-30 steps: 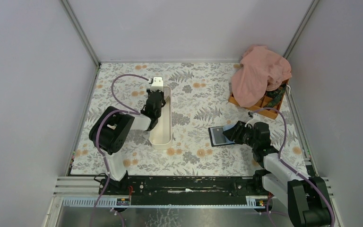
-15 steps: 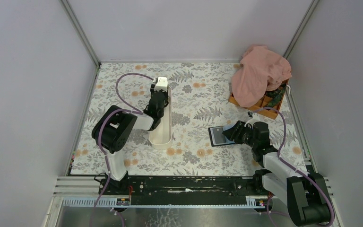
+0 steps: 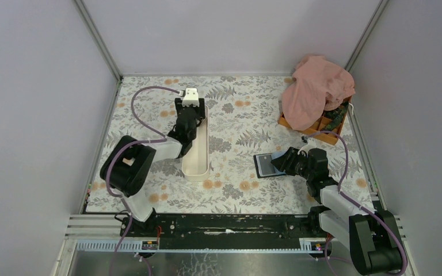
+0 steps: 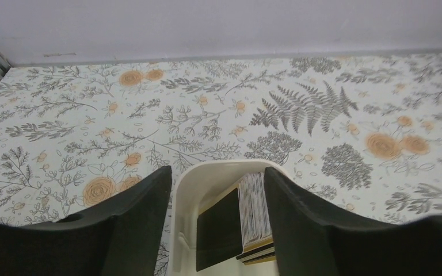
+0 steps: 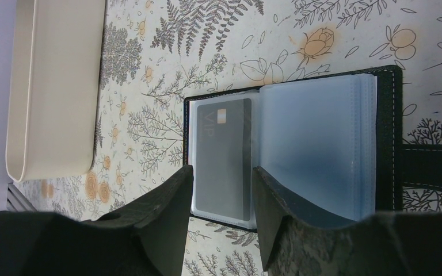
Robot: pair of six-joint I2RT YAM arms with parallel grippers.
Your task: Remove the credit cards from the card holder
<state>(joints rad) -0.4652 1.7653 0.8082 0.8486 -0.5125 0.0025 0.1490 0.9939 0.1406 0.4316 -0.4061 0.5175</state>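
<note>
The card holder [image 3: 263, 165] lies open on the floral table, black with clear sleeves [image 5: 322, 138]. A grey card [image 5: 221, 152] marked VIP sits in its left sleeve. My right gripper [image 5: 221, 187] is open just above it, one finger on each side of that card's near end, and shows in the top view [image 3: 282, 163] at the holder's right edge. My left gripper [image 4: 217, 172] stands open over the far end of the white tray [image 4: 191, 190]. Between its fingers, loose in the tray, lie a black card [image 4: 218, 230] and a stack of cards [image 4: 254, 210] on edge.
The long white tray [image 3: 195, 167] runs front to back left of centre. At the back right stands an orange compartment box [image 3: 322, 127] with a pink cloth [image 3: 316, 92] draped over it. Grey walls close in the table on three sides.
My left gripper has gone from shut to open over the tray's far end and shifted slightly. The right arm and the card holder have not moved.
</note>
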